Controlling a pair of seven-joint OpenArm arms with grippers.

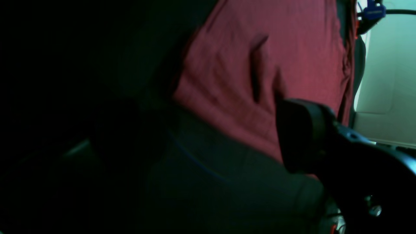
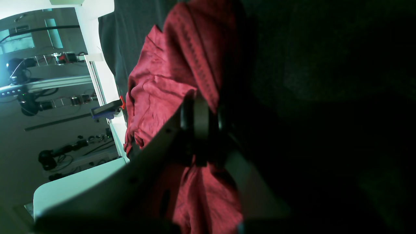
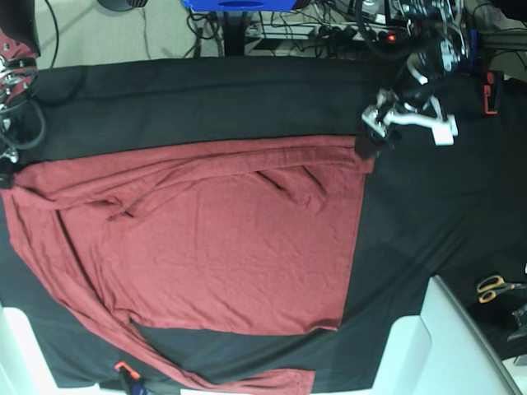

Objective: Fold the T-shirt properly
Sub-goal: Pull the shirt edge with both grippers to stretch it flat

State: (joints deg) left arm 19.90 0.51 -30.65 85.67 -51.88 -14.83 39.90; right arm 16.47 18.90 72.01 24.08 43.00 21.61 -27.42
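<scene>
The brick-red T-shirt point(image 3: 214, 247) lies spread out on the black table cloth point(image 3: 206, 103), with a long sleeve trailing along its lower left. My left gripper point(image 3: 367, 143) is open and hovers at the shirt's upper right corner. In the left wrist view one dark finger point(image 1: 300, 136) hangs over the T-shirt point(image 1: 260, 65), which is creased there. At the far left edge of the table my right gripper point(image 2: 202, 121) is shut on a bunched fold of the T-shirt point(image 2: 169, 84). In the base view that gripper point(image 3: 6, 171) is mostly cut off by the frame edge.
Yellow-handled scissors point(image 3: 494, 286) lie on the cloth at the right, beside a white table part point(image 3: 428, 346). A red clamp point(image 3: 489, 90) grips the cloth's far right edge. A small orange and blue clamp point(image 3: 125, 372) sits at the bottom edge. Cables and gear crowd the top.
</scene>
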